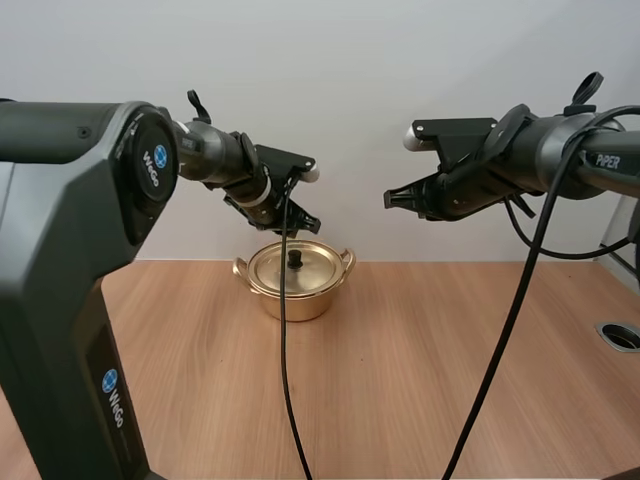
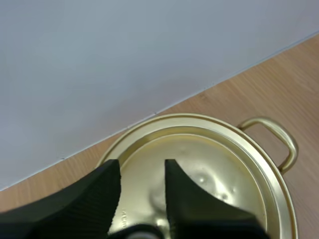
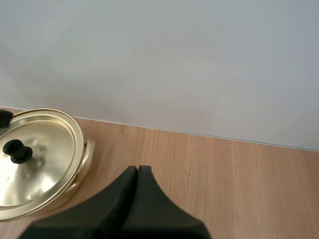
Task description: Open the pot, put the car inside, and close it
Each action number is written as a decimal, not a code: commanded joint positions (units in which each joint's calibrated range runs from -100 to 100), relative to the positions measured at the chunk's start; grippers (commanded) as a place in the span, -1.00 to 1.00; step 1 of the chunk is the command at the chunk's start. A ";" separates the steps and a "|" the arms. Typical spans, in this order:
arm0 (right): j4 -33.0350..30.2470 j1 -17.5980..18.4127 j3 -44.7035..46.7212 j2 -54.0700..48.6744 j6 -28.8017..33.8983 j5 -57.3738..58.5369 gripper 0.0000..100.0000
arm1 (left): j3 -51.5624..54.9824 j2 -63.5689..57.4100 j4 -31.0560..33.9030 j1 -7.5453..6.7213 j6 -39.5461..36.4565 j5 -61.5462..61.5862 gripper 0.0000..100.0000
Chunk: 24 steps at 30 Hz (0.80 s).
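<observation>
Currently the left tool (image 2: 142, 165) has its two black fingers (image 2: 94, 194) standing apart, ribbed faces turned to each other, w/ nothing btwn them. It hangs over the pot (image 1: 296, 290), above the lid (image 2: 209, 174). In the high view it sits just over the pot's far rim, not touching.

The right tool (image 3: 137, 170) is closed on nothing (fingers lie together as one dark wedge). In the high view it is held up in the air, well apart from the pot and off to the pot's right, tip pointing toward the left arm.

The pot is gold-coloured and stands upright on the wooden worktop (image 1: 450, 360), near the back edge by the wall. Its lid is on, w/ a black knob (image 1: 295, 258) at the centre. It has 2 loop handles, one per side; one handle (image 2: 279, 142) shows beside the lid in the left wrist view. The worktop under the right tool is bare wood.
</observation>
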 commanded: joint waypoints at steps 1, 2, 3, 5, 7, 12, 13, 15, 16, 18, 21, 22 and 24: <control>0.42 0.01 -0.02 0.05 -0.03 0.09 -1.00 | -0.53 -3.81 0.05 0.64 -1.60 0.07 -1.00; 0.42 0.01 -0.02 0.05 -0.03 0.09 -1.00 | -0.66 -5.44 0.05 0.97 -1.86 0.63 -1.00; 0.40 0.01 -0.02 -0.07 -0.03 0.09 -1.00 | -0.70 -7.67 0.05 1.35 -1.90 1.25 -1.00; 0.85 0.01 -0.02 -0.05 -0.03 0.09 -1.00 | -0.70 -12.18 0.05 2.09 -1.90 1.93 -1.00; 1.61 0.01 -0.02 -0.05 -0.03 0.45 -1.00 | -0.70 -16.61 0.05 2.77 -3.12 3.10 -1.00; 2.76 0.01 -0.02 -0.22 2.69 1.58 -1.00 | -0.70 -25.96 0.05 3.49 -9.54 9.78 -1.00; 2.76 0.01 -0.02 -0.40 2.54 1.82 -1.00 | -0.70 -27.31 0.17 3.57 -9.45 12.04 -1.00; 2.93 0.01 -0.02 -0.85 2.54 2.25 -1.00 | -0.17 -30.28 0.45 3.57 -10.04 14.10 -1.00; 3.22 0.01 -0.02 -1.33 2.54 2.09 -1.00 | 0.95 -31.91 0.72 3.68 -12.69 11.71 -1.00; 3.44 0.01 -0.02 -2.20 2.54 2.09 -1.00 | 6.38 -35.76 2.93 3.76 -17.41 -1.17 -1.00; 3.53 0.01 -0.02 -4.08 2.54 2.09 -1.00 | 18.65 -43.19 5.14 3.76 -18.25 -23.46 -1.00; 3.53 0.01 -0.02 -4.61 2.54 1.87 -1.00 | 23.76 -45.23 5.73 3.76 -18.25 -31.12 -1.00; 3.53 0.01 -0.02 -5.82 2.28 1.53 -1.00 | 33.41 -47.91 7.22 3.76 -18.25 -43.18 -1.00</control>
